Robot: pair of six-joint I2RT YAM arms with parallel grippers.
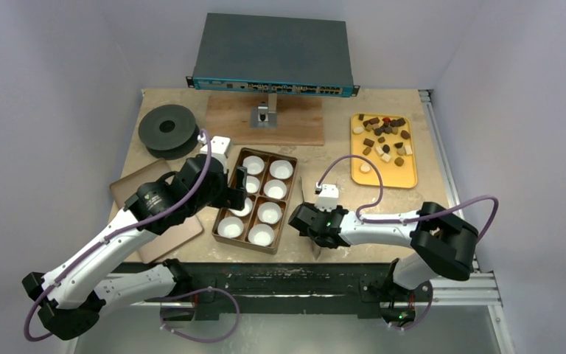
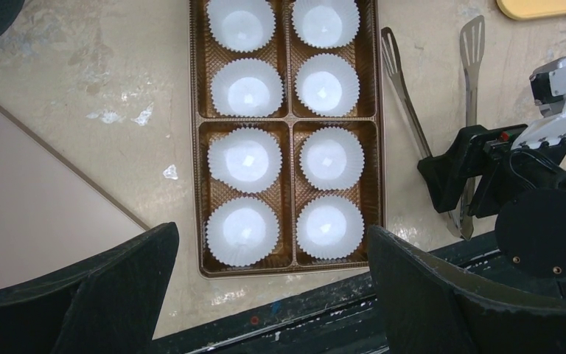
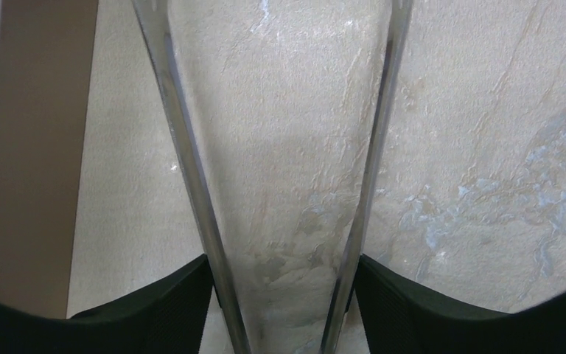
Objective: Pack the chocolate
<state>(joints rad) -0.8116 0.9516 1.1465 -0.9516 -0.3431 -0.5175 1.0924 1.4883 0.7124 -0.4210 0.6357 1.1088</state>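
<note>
The chocolate (image 1: 383, 140) lies as a loose scatter of dark, tan and cream pieces on the yellow tray (image 1: 405, 175) at the far right of the table (image 2: 81, 74), well apart from both arms. Left of the tray sits the brown box (image 2: 289, 125), each of its four compartments holding two white paper cups (image 2: 245, 158) (none has a piece in it). Just beside the box's right edge lie the metal tongs (image 2: 404, 92), flat on the table with their two arms spread in a V. The right gripper (image 3: 281, 262) brackets them near the hinge end, one finger touching each arm from outside. The left gripper (image 2: 271, 232) hangs over the box's left side, fingers wide apart.
</note>
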